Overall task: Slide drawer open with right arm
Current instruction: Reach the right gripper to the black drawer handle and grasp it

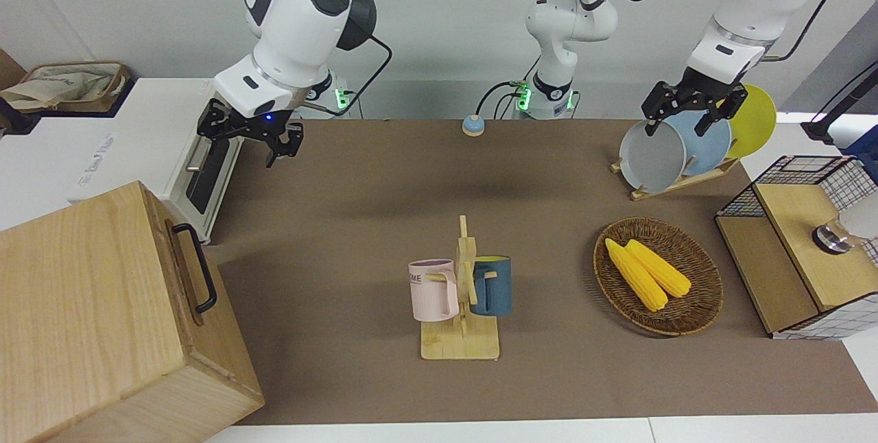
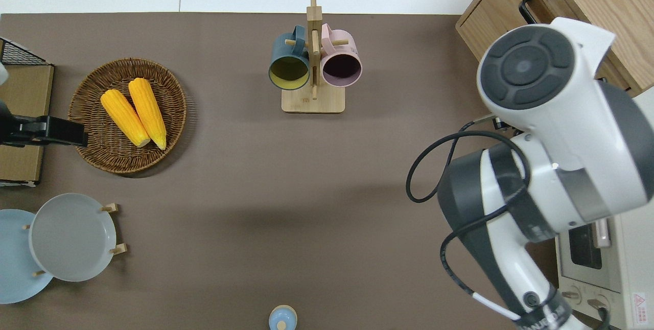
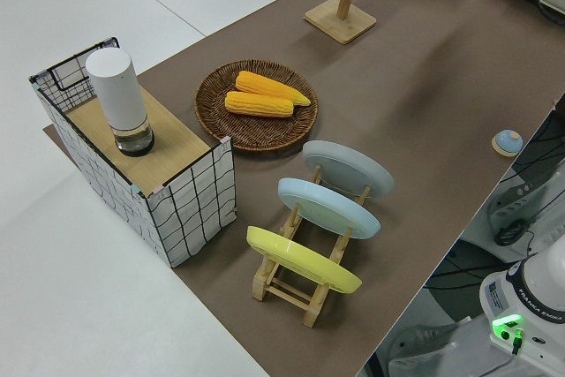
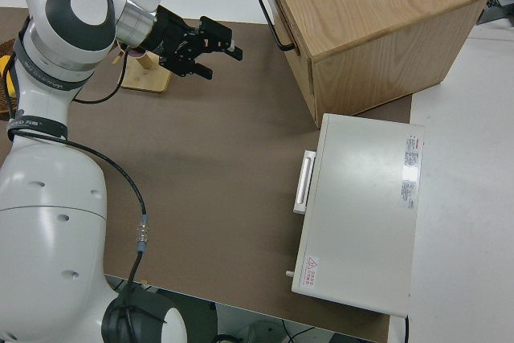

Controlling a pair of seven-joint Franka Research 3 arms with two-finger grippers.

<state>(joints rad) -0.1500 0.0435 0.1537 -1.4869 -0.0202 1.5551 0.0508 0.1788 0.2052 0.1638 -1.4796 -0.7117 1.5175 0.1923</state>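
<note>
The drawer (image 1: 194, 277) is the light-wood front of the big cabinet (image 1: 82, 306) at the right arm's end of the table. It is shut, with its black bar handle (image 1: 197, 268) against the front. The handle also shows in the right side view (image 4: 275, 20) and partly in the overhead view (image 2: 526, 6). My right gripper (image 4: 219, 62) is open and empty, tilted, in the air over the brown mat, apart from the handle; it also shows in the front view (image 1: 248, 143). The arm hides it in the overhead view. My left arm is parked, its gripper (image 1: 678, 124) open.
A white toaster oven (image 4: 361, 206) stands beside the cabinet, nearer to the robots. A mug rack (image 1: 461, 292) with two mugs stands mid-table. A wicker basket (image 1: 693, 316) of corn, a plate rack (image 1: 675, 148) and a wire-mesh box (image 1: 802, 244) are at the left arm's end.
</note>
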